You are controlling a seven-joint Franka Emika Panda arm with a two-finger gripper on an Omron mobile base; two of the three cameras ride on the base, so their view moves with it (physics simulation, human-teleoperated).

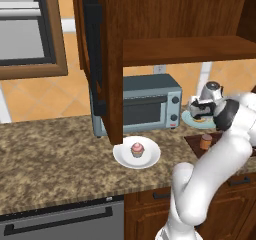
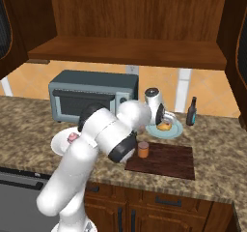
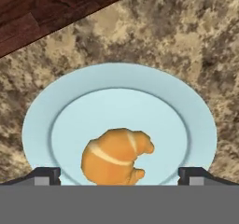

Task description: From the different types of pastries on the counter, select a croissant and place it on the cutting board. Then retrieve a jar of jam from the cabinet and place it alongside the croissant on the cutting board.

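Croissant (image 3: 116,155) lies on a pale teal plate (image 3: 42,120) toward the table's back edge, just behind the board's far edge, and nothing grips it. In the hand view it sits low on the plate, between the two finger tips (image 3: 44,175), which stand wide apart on either side, so the pincer (image 3: 119,176) is released and poised just over the pastry.

Nearest the table's front edge lies the board (image 2: 169,161), with the jar (image 2: 143,150) standing upright on its left end. Left of that, a cupcake (image 1: 137,149) sits on a white plate (image 1: 150,156) in mid-table. Behind the board, the pincer (image 2: 166,118) hangs above the teal plate (image 2: 174,131). A dark bottle (image 2: 191,111) stands just right of that plate. A toaster oven (image 2: 91,98) stands at the back. Above it the cabinet (image 2: 125,50) hangs with its doors open.
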